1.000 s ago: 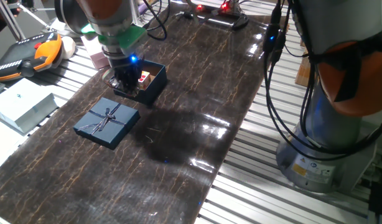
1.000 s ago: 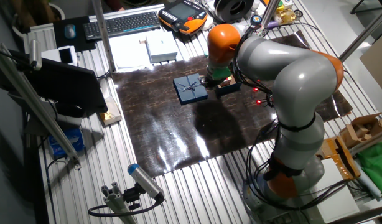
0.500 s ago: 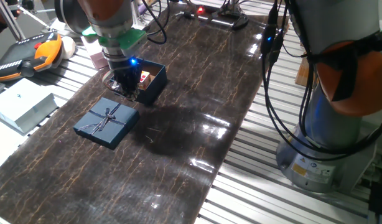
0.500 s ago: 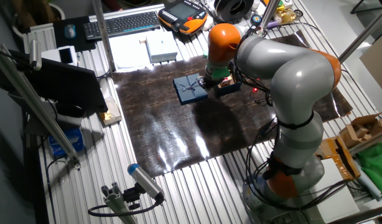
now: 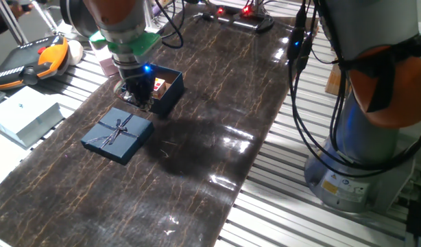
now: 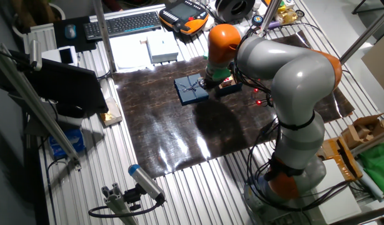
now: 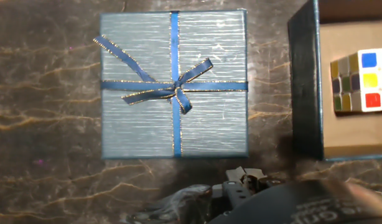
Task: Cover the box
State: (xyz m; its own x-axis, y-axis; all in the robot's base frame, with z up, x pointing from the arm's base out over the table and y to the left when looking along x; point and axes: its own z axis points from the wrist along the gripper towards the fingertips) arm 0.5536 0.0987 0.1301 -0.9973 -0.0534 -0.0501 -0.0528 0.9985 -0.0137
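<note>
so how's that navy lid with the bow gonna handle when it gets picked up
The lid looks like flat, thin card, so it is probably light and fairly stiff. Its ribbon bow looks soft and loose, so a grip on it might slip. The straight edges seem safer to pinch.

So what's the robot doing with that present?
The robot's gripper hangs low over the table, near the edge of the open box. Inside the box sits a colourful puzzle cube. The lid, the flat blue one with the ribbon bow, lies on the table beside the box. The box has no cover yet, and the gripper holds nothing that can be seen.
</note>
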